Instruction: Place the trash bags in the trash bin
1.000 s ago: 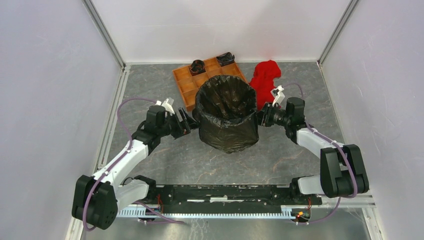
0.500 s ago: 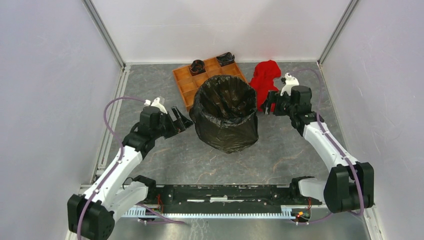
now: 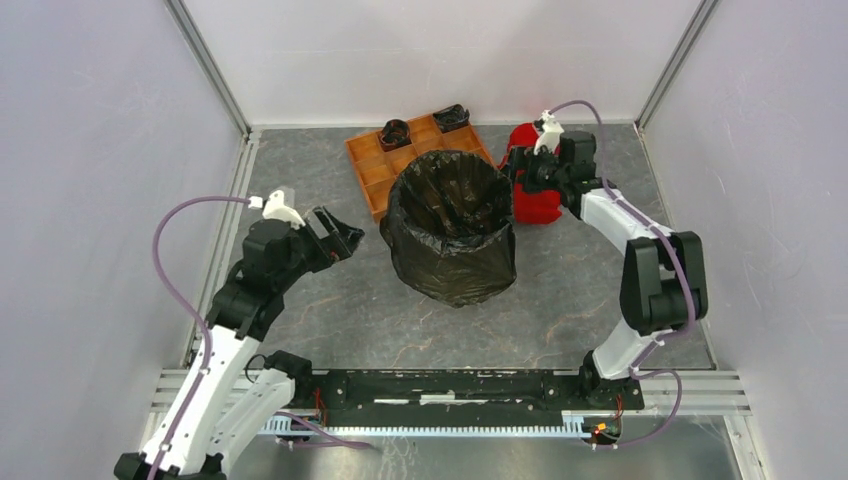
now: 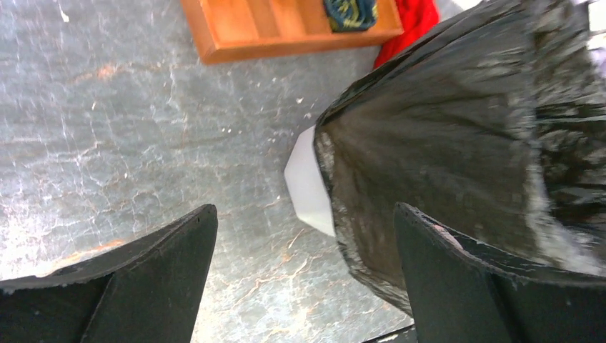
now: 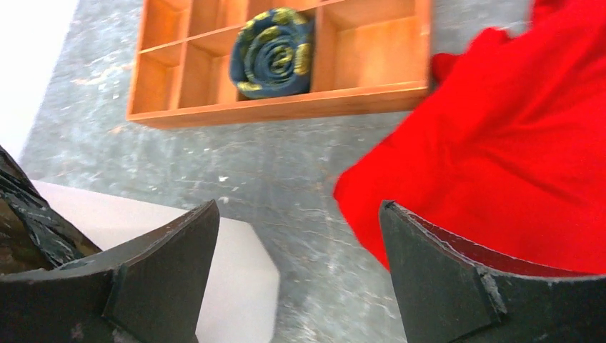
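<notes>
Top external: trash bag (image 3: 452,225) sat over the trash bin (image 4: 309,187) like a liner, mid-table, just in front of the orange tray (image 3: 372,170).
Left wrist: a bit of white bin wall peeked out below the bag.
Left gripper (image 3: 343,232): jaws apart, near the bag's left side — holding nothing.
Right gripper (image 3: 517,172): spread open too, by the red cloth (image 3: 537,205).
</notes>
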{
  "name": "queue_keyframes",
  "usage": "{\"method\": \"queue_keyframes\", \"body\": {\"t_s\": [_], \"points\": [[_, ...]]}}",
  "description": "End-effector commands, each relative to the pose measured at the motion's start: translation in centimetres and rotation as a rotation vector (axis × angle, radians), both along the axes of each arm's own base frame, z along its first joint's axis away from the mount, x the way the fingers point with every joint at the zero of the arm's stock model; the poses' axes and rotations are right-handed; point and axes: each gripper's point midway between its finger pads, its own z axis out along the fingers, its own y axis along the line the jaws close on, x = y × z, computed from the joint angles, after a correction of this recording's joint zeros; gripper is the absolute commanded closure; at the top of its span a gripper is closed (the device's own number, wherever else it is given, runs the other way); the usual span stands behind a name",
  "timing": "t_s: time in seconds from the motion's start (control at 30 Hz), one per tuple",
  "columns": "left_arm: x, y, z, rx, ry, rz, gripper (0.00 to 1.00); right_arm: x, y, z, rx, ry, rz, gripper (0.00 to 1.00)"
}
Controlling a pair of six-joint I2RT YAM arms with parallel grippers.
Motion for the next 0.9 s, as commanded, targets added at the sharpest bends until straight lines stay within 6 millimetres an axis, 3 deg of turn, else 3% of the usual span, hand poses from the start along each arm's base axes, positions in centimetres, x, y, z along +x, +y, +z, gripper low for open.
{"method": "queue_keyframes", "body": {"t_s": [0.0,0.17,0.37,0.5,0.73,0.87], "points": [[-0.3,1.2,4.5,0.017,-0.118,0.035,0.02,-0.9,6.1,2.5,0.175,-0.03,0.216,0.11],[-1.0,2.1,7.6,0.031,-0.184,0.051,0.01,-4.6,10.1,0.1,0.254,0.035,0.35,0.12],[-2.1,3.9,11.8,0.088,-0.276,0.097,0.0,-8.9,12.0,-3.1,0.258,0.111,0.44,0.12],[-2.3,4.3,13.2,0.084,-0.308,0.113,0.0,-10.9,12.3,-4.6,0.249,0.153,0.455,0.13],[-2.3,4.5,14.8,0.082,-0.344,0.125,0.0,-16.4,13.8,-4.8,0.229,0.183,0.556,0.13],[-2.6,5.1,15.9,0.098,-0.373,0.144,0.0,-17.7,11.3,-6.0,0.097,0.209,0.47,0.13]]}}
